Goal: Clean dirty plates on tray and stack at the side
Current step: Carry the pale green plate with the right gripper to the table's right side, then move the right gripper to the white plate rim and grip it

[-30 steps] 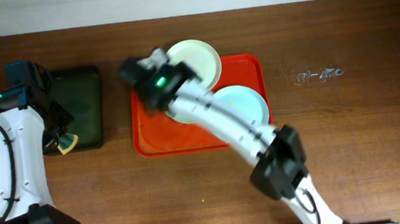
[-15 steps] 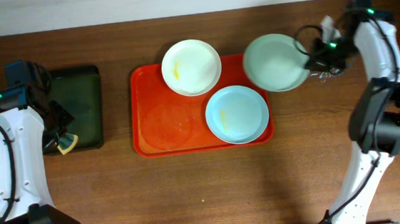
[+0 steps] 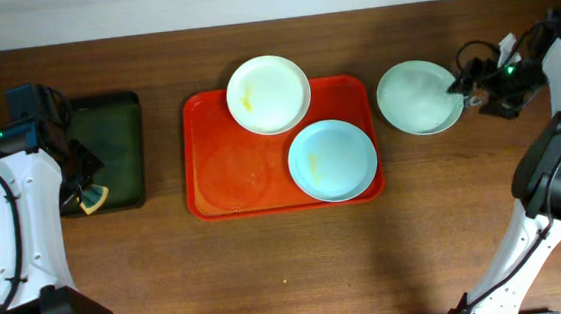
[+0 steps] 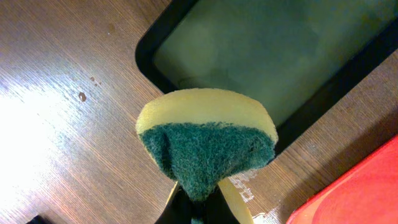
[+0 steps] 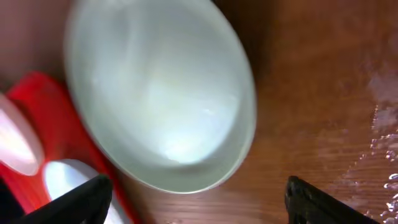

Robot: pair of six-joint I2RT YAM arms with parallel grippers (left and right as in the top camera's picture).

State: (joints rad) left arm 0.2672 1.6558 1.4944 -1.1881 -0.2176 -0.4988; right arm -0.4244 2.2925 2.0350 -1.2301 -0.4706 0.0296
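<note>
- Red plastic tray (image 3: 227,181) sits mid-table in the overhead view. The white plate (image 3: 269,95) overhangs its 12 o'clock rim and carries a yellow smear. The blue plate (image 3: 332,160) lies inside, toward 4 o'clock. The mint plate (image 3: 418,97) rests on the table (image 3: 269,268) off the tray's 2 o'clock corner, apart from it. The right gripper (image 3: 467,84) sits at that plate's 3 o'clock rim. The left gripper (image 3: 83,198) hangs at the 7 o'clock corner of the black tray (image 3: 109,140).
- Left wrist view: the left gripper is clenched on a sponge (image 4: 208,140) of yellow foam with a green scrub face, pinched from below so that it folds. The black tray lies toward 1 o'clock.
- Right wrist view: the mint plate fills the upper left-middle of the frame and looks free of smears. The right gripper's fingers (image 5: 78,202) are spread wide at 5 and 7 o'clock, gripping nothing.
- Each plate looks stiff, light and glossy, so probably slippery. The raised rim seems the best hold, one finger above and one below. The flat centre gives nothing to pinch.
</note>
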